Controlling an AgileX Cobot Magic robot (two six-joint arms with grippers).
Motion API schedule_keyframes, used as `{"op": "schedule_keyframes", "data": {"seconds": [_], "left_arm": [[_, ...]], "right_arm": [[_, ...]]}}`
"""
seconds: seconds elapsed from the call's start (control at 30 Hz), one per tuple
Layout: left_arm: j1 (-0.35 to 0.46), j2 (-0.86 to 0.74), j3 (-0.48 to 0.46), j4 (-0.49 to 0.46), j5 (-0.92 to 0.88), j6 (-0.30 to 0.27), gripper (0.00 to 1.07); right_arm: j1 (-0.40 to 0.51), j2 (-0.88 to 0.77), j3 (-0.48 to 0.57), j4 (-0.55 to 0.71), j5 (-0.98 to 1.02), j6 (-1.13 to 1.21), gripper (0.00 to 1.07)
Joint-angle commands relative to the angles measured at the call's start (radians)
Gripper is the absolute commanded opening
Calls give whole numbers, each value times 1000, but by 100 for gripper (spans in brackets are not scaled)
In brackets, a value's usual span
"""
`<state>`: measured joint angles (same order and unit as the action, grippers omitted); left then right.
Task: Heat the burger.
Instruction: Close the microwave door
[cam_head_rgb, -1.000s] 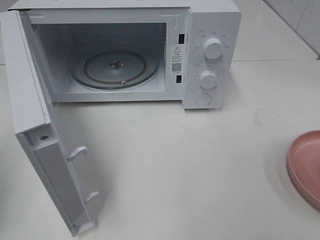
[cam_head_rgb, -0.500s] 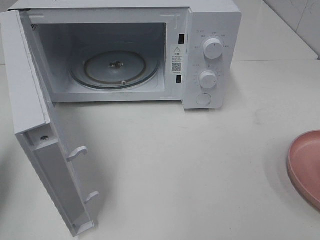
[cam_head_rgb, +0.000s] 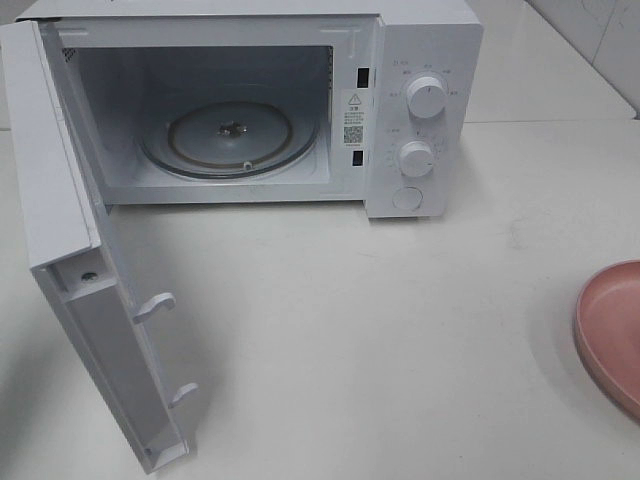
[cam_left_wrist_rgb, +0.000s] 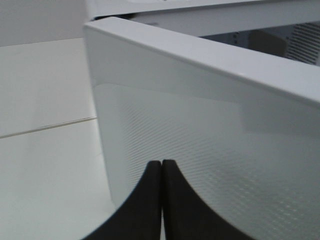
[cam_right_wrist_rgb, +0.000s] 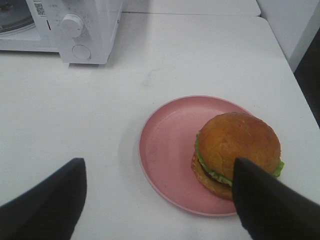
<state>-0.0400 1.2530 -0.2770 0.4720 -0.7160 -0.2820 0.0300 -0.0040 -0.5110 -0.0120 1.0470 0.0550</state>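
White tabletop (cam_head_rgb: 400, 330) throughout, pale tile at the far right corner. Right gripper (cam_right_wrist_rgb: 160, 200) spread wide and holding nothing, hanging above the plate (cam_right_wrist_rgb: 165, 150), one finger (cam_right_wrist_rgb: 265, 205) overlapping the near side of the burger (cam_right_wrist_rgb: 237, 150) in the wrist view, the other (cam_right_wrist_rgb: 45, 205) well off over bare tabletop; no contact visible, so apparently done with the burger, having set it down on the plate. Burger upright on the right half of the pink plate, bun on top, lettuce frilling out below, plate close to the tabletop's right edge. Only the plate's left rim inside the high view; burger outside it. Left gripper (cam_left_wrist_rgb: 162, 200) pressed shut on nothing, fingertips together just beside the outer face of the door (cam_left_wrist_rgb: 200, 150); touching or merely close, cannot tell. Probably there to push the door shut. Door swung fully out toward the tabletop's front left corner, latch hooks (cam_head_rgb: 155, 305) exposed. Microwave (cam_head_rgb: 420, 110) at the back edge, cavity open, glass turntable (cam_head_rgb: 230, 138) bare, the burger already out. Two knobs (cam_head_rgb: 426, 97) and a round button on the right panel, untouched. Wide clear stretch of tabletop between plate and cavity, leaving an unobstructed carry path. Heating done: burger already out on the plate, only the door left to shut.
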Motion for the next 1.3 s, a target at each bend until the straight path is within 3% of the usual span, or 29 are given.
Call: {"op": "schedule_keyframes", "data": {"seconds": [0.03, 0.2, 0.47, 0.63, 0.77, 1.1, 1.2, 1.27, 1.3], "left_arm": [[-51, 31, -27, -36, -18, 28, 0], [-171, 112, -70, -196, -23, 84, 0], [-303, 201, -124, -339, -49, 158, 0], [-405, 267, -185, -453, -48, 233, 0], [-502, 341, -262, -567, -46, 289, 0], [-615, 480, -436, -701, -43, 290, 0], [-642, 520, -499, -727, -43, 317, 0], [-677, 574, -580, -789, -36, 386, 0], [-677, 574, -580, -789, -36, 386, 0]], "right_arm": [[-5, -26, 1, 2, -4, -1, 76], [-5, -26, 1, 2, -4, -1, 76], [-5, -26, 1, 2, -4, -1, 76], [-5, -26, 1, 2, -4, -1, 76], [-5, -26, 1, 2, -4, -1, 76], [-5, -26, 1, 2, -4, -1, 76], [-5, -26, 1, 2, -4, -1, 76], [-5, -26, 1, 2, -4, -1, 76], [-5, -26, 1, 2, -4, -1, 76]]}}
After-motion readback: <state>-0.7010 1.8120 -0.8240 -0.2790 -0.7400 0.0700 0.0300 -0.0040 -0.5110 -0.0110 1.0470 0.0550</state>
